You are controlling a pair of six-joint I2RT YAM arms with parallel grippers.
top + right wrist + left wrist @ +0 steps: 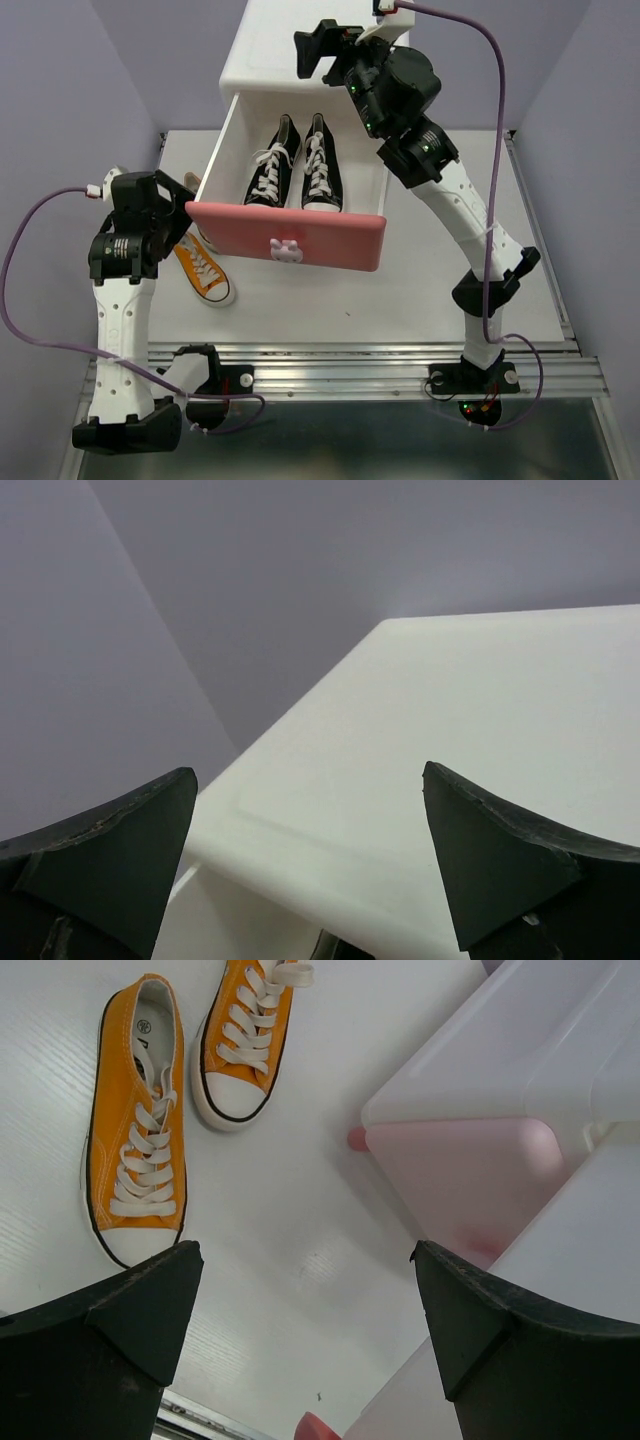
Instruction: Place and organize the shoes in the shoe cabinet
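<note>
Jaws: the left gripper (305, 1260) hangs with its fingers wide apart and empty; the right gripper (310, 775) is likewise spread, holding nothing.
Left arm: poised over the table (420, 290) to the left of the shoe cabinet (285, 45), looking down on the two orange sneakers (135, 1150).
Right arm: raised above the cabinet's white top, well away from any shoe, with only the lavender wall (250, 590) behind it.
Black pair: the black sneakers (272, 165) lie side by side, toes toward the front, inside the pulled-out upper drawer (290, 235) with its bunny knob (287, 250).
Orange pair: both on the table, not yet stowed; one lies just beside the open drawer's left corner, the other further back, largely hidden by the open drawer in the overhead view.
Lower drawer: its pale pink front (470, 1180) appears shut, above a pink foot (357, 1140).
Risk, clearance: the open drawer juts out over the table, so a sneaker lifted straight up beside it could catch the corner or shove the light cabinet askew.
Risk, grip: loose white laces trail over the uppers; a pinch on laces alone would likely let the shoe swing or drop.
Risk, room: the black pair takes up the middle of the upper drawer, so forcing orange shoes in could pile them crooked.
Risk, access: the shut lower drawer sits beneath the overhang, awkward to reach.
</note>
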